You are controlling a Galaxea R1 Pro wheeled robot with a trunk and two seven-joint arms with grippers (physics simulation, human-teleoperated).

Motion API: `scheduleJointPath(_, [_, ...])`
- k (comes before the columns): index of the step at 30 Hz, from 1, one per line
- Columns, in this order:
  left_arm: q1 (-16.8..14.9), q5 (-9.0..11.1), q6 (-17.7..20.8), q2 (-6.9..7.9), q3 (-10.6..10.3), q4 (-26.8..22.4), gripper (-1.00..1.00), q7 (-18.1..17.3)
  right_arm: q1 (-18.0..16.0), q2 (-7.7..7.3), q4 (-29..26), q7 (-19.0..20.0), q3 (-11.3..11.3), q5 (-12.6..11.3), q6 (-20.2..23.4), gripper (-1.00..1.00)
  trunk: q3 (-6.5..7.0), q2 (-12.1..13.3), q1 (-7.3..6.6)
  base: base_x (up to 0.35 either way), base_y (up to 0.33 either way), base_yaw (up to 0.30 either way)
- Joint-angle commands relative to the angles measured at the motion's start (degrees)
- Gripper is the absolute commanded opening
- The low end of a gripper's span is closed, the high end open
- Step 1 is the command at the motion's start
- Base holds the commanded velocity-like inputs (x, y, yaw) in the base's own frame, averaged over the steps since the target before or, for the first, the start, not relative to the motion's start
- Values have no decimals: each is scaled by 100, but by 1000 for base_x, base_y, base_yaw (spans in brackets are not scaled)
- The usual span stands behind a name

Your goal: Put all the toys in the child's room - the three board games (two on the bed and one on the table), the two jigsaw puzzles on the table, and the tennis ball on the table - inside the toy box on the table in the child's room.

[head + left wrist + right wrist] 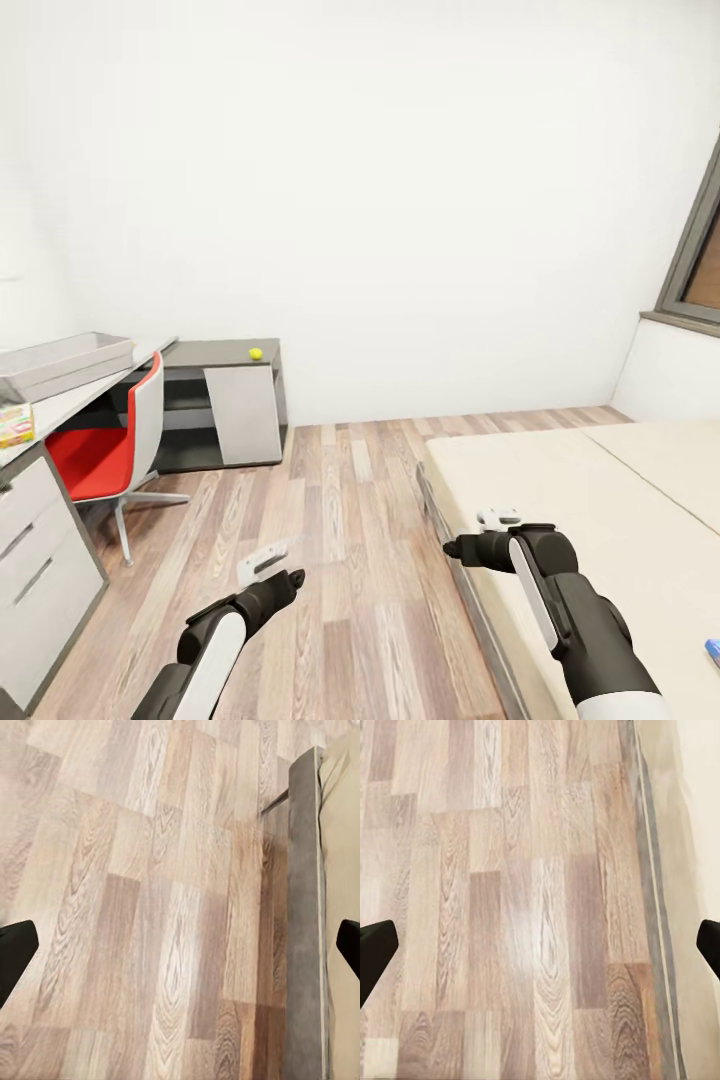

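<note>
The robot faces a white-walled room with a wood-plank floor (350,520). At far left, the pale table (70,400) carries the light grey toy box (60,362) on its top, and a small colourful game box (15,425) lies nearer along the same edge. A red chair (110,450) sits tucked beside the table. Farther back, a yellow tennis ball (256,353) rests on the lower dark grey desk (225,400). The beige bed (600,500) fills the right, with a blue box (712,652) at its near right edge. The left gripper (262,562) hangs over bare floor, the right gripper (497,519) over the bed's left edge. Both are spread wide and hold nothing, their fingertips (15,952) dark at the wrist views' borders.
</note>
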Motion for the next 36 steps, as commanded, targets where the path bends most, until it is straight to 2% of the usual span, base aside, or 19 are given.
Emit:
scheduleJointPath(1, [-5, 59, 8, 0, -6, -6, 100, 56, -3, -3, -7, 9, -3, -10, 25, 100, -7, -4, 0, -20, 0, 263])
scheduleJointPath(14, [-5, 59, 8, 0, -3, -6, 100, 55, -3, -3, -8, 9, -3, -6, 25, 100, -7, -4, 0, -8, 0, 191])
scheduleJointPath(29, [-5, 60, 8, -4, -15, -6, 100, 53, -3, -3, -7, 5, -3, -5, 25, 100, -7, -4, 0, -5, 0, 34])
scheduleJointPath(36, [-5, 61, 8, -6, -26, -16, 100, 48, -3, -3, -8, 6, -3, -8, 25, 100, -7, -4, 0, -129, -38, 6])
